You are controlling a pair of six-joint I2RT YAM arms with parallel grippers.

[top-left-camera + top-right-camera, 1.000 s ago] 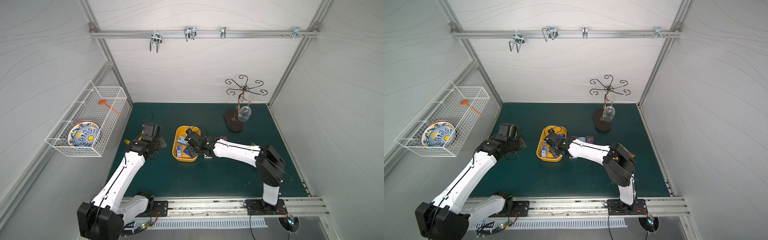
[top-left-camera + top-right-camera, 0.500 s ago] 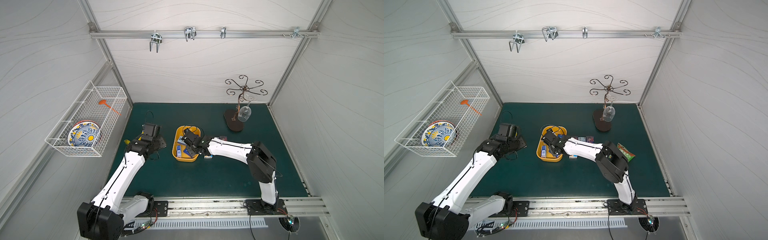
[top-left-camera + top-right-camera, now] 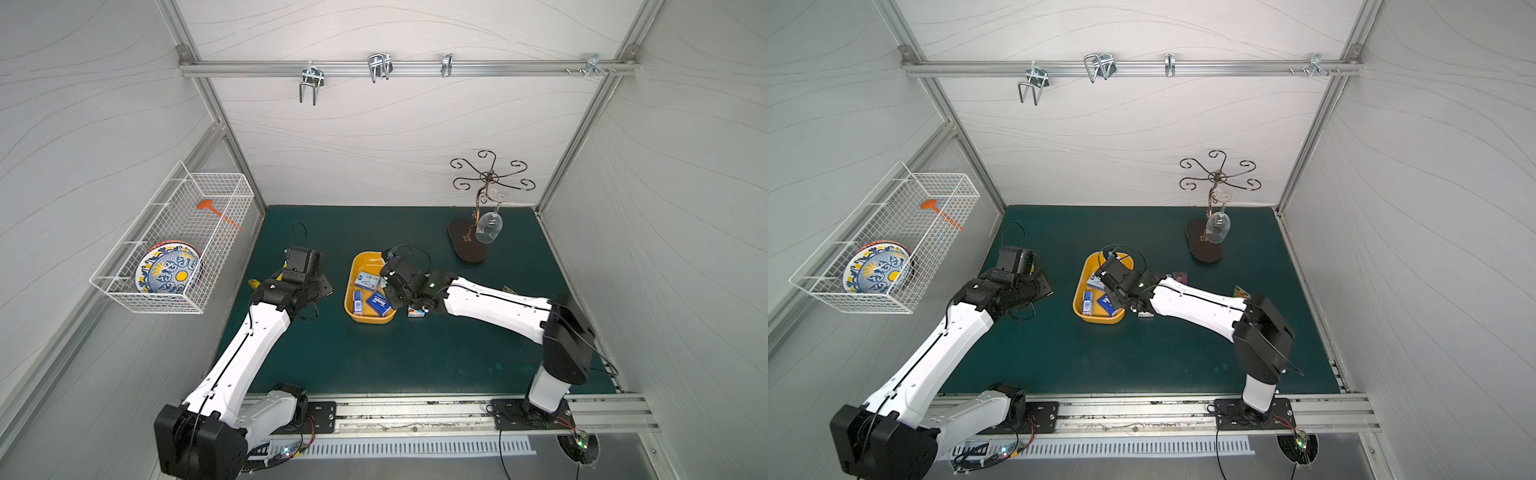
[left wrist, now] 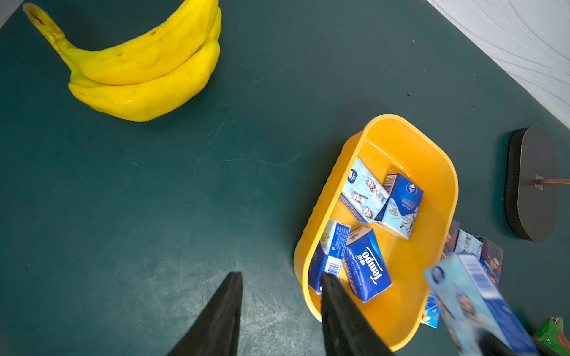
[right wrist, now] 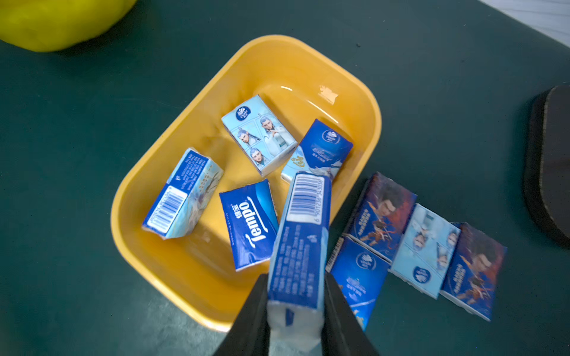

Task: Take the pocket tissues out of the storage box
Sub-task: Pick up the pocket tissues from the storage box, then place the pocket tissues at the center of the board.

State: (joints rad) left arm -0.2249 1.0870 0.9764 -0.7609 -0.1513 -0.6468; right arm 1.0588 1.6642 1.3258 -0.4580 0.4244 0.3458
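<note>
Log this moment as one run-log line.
right gripper: shut on pocket tissue packet over storage box rim | left gripper: open, empty | boxed packets: four | outside packets: four

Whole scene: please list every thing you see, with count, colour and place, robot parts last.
pocket tissues: nine, blue and white, four in the storage box, four on the mat beside it, one held
storage box: one, yellow-orange, middle of the mat
bananas: one bunch, yellow, mat near left arm
snack bag: one, green, on the mat
wire basket: one, white, side wall
plate: one, blue-yellow pattern, in the basket
small tool: one, orange, in the basket
glass stand: one, dark, back of the mat
wine glass: one, clear, hanging on the stand
hooks: several, metal, back-wall rail
left gripper: one, black, open and empty
right gripper: one, black, shut on one packet
</note>
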